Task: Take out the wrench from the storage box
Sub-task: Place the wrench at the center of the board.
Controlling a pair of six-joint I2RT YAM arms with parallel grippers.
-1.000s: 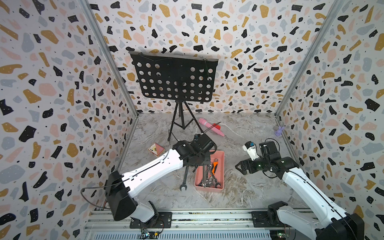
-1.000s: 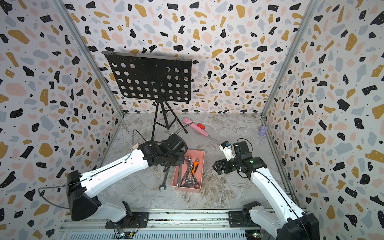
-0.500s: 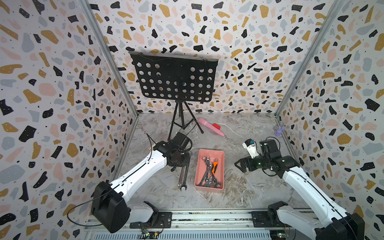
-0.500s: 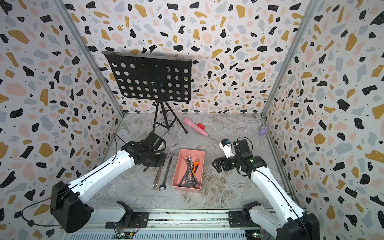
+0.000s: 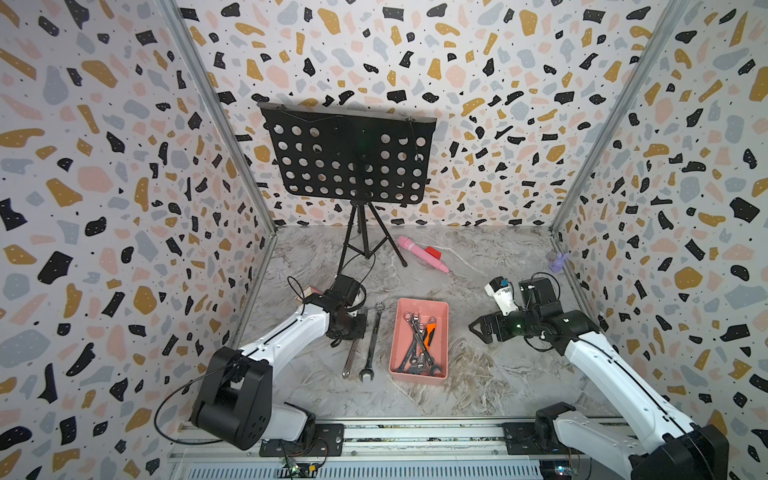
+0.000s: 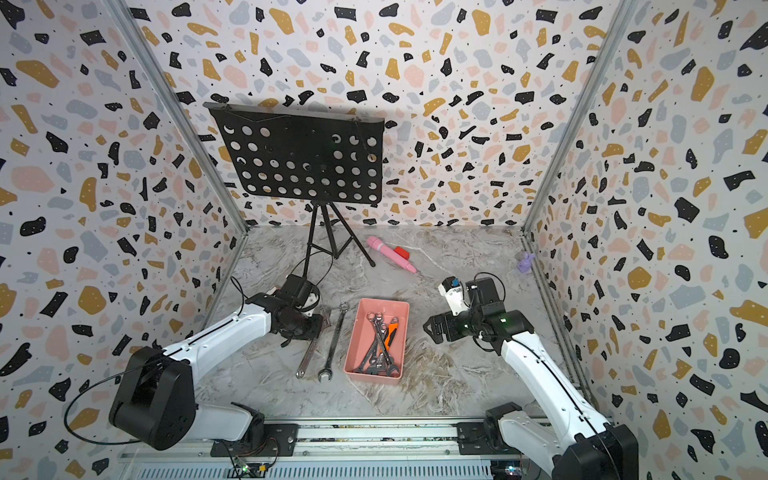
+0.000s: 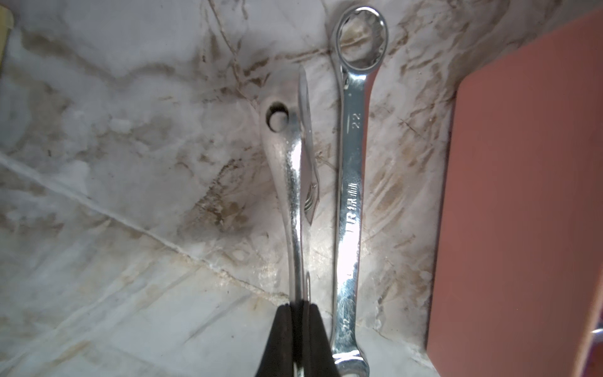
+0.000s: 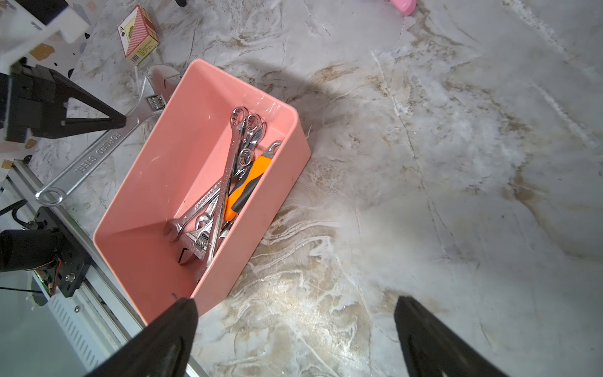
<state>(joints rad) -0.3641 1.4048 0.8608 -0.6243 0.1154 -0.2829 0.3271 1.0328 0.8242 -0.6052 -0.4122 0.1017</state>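
Wrench (image 5: pixel 350 359) | we see left gripper (image 7: pixel 296 313) clamped on it; long axis parallel to storage box (image 5: pixel 404 340), just left of it, lower centre | right gripper (image 8: pixel 293 302) gapes empty

Right beside the left gripper (image 7: pixel 298 306), which clamps an adjustable wrench (image 7: pixel 293 182), a long combination wrench (image 7: pixel 350 182) lies flat. Only a narrow strip of bare surface (image 7: pixel 408 196) separates it from the storage box (image 7: pixel 522 196) wall. Past that gripper stand the music stand (image 5: pixel 360 232) legs. Between the right gripper (image 8: pixel 293 302) and the box the surface is bare; inside the box, wrenches (image 8: pixel 225 182) crowd the side nearer the right gripper, the other side bare.
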